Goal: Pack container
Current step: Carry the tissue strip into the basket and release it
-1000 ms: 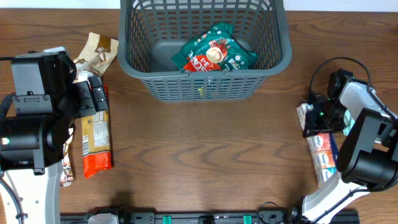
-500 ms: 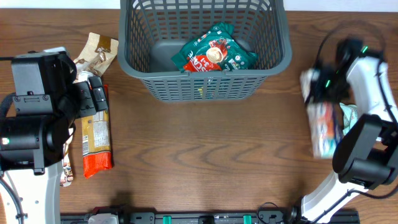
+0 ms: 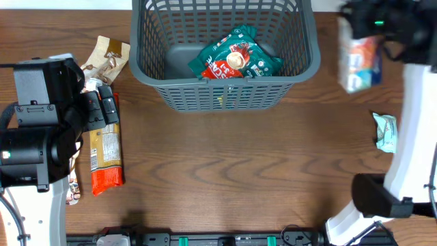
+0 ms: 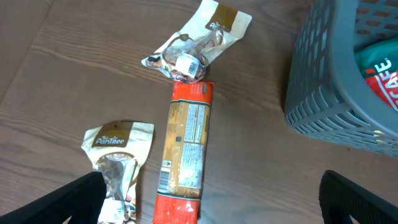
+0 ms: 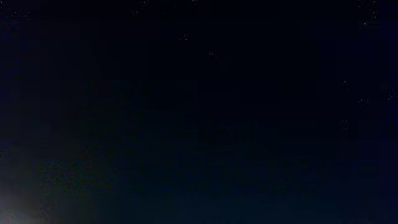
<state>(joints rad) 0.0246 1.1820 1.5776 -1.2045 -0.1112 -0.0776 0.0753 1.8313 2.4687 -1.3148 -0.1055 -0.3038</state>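
The dark grey basket (image 3: pixel 225 96) stands at the back centre with a green and red snack packet (image 3: pixel 235 58) inside; its corner shows in the left wrist view (image 4: pixel 336 93). My right gripper (image 3: pixel 356 29) is raised beside the basket's right rim, blurred, shut on a white and blue snack packet (image 3: pixel 360 63) that hangs from it. The right wrist view is all dark. My left gripper (image 4: pixel 211 199) is open and empty above a long orange and red packet (image 4: pixel 186 149), which also shows in the overhead view (image 3: pixel 106 154).
A brown and white packet (image 4: pixel 199 37) lies beyond the long packet, and another like it (image 4: pixel 118 155) lies to its left. A small teal packet (image 3: pixel 386 131) lies on the table at the right.
My right gripper has lifted the white and blue packet off the table at the right and carried it up and back, level with the basket's right rim. The left arm has not moved.
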